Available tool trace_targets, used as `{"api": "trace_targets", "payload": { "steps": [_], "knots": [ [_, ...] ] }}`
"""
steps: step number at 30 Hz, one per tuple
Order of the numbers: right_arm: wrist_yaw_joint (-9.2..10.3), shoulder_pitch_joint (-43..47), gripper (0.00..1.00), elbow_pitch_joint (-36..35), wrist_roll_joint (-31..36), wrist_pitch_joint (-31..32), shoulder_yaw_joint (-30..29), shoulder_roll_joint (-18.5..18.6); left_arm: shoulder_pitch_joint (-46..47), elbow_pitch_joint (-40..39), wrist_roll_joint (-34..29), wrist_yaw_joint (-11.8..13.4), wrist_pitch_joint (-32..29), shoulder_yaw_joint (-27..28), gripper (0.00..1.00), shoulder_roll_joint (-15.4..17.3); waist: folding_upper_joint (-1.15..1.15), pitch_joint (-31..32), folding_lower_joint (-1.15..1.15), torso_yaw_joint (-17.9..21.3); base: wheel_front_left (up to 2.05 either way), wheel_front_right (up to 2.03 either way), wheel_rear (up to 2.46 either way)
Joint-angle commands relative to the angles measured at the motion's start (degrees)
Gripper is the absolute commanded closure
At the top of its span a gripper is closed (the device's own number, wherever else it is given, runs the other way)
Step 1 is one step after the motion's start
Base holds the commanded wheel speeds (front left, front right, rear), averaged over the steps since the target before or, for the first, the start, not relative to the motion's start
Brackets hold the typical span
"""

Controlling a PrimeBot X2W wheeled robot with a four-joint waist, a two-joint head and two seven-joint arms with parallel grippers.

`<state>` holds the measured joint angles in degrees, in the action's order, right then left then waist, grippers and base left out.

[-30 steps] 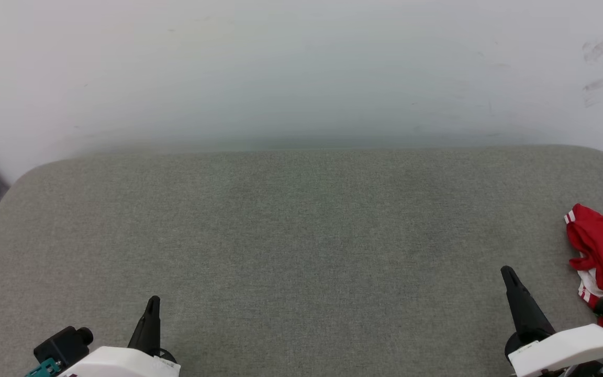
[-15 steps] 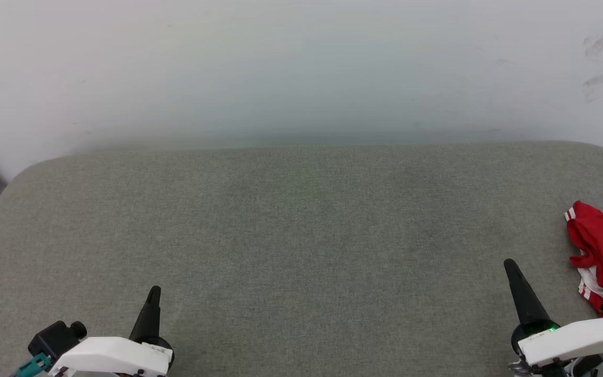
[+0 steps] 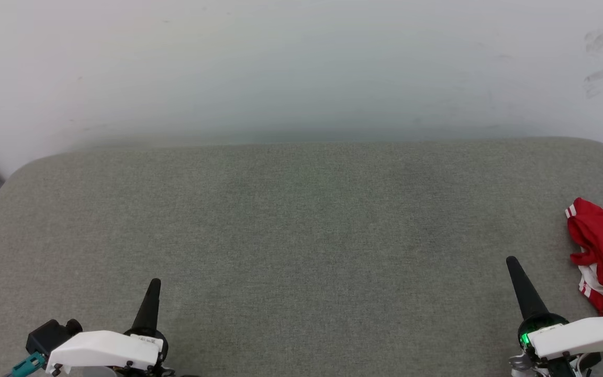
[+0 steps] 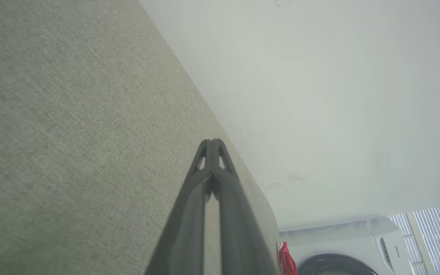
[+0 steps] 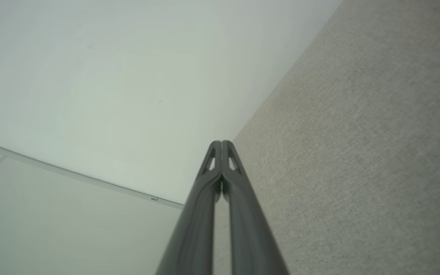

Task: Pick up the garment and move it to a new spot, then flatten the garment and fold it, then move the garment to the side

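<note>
At the near edge of the grey padded surface [image 3: 301, 220], the left gripper [image 3: 154, 287] sits toward the near left corner, its two fingers pressed together on nothing. The right gripper [image 3: 512, 262] sits toward the near right corner, likewise closed and empty. A little farther in, the garment [image 3: 602, 243] lies crumpled at the surface's right edge, red with striped white trim, clear of those fingers. Beyond the surface's far edge rises a pale wall [image 3: 301, 68].
</note>
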<state>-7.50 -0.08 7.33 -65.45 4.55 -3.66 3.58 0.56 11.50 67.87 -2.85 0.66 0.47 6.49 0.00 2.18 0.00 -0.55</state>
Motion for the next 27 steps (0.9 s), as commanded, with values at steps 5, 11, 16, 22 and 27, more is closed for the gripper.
{"api": "trace_targets", "payload": {
  "steps": [5, 11, 16, 22, 27],
  "knots": [
    [0.01, -2.2, 1.0, 0.5, -3.8, 0.1, -0.3, 0.4, 1.9, 0.0, 3.4, -0.8, -0.9, 1.0, 1.0, -0.4, 0.0, -0.2, 0.0, 0.1, 0.0, 0.0, 0.0],
    [0.01, -2.9, 1.0, 1.4, -7.2, 0.3, -0.5, 0.3, 2.6, 0.4, 6.4, -1.4, -1.8, 1.7, 1.0, -0.8, 0.0, -0.5, 0.0, 0.1, 0.0, 0.0, 0.0],
    [0.01, -3.2, 1.0, 2.1, -9.9, 0.4, -0.7, 0.3, 3.0, 0.7, 8.7, -1.9, -2.5, 2.2, 1.0, -1.1, 0.0, -0.7, 0.0, 0.2, 0.0, 0.0, 0.0],
    [0.01, -3.8, 1.0, 2.9, -12.9, 0.5, -0.9, 0.3, 3.5, 1.0, 11.5, -2.4, -3.2, 2.9, 1.0, -1.5, 0.0, -0.9, 0.0, 0.2, 0.0, 0.0, 0.0],
    [0.01, -4.3, 1.0, 3.5, -15.3, 0.6, -1.1, 0.2, 4.0, 1.3, 13.7, -2.8, -3.9, 3.4, 1.0, -1.9, 0.0, -1.1, 0.0, 0.3, 0.0, 0.0, 0.0]
  ]
}}
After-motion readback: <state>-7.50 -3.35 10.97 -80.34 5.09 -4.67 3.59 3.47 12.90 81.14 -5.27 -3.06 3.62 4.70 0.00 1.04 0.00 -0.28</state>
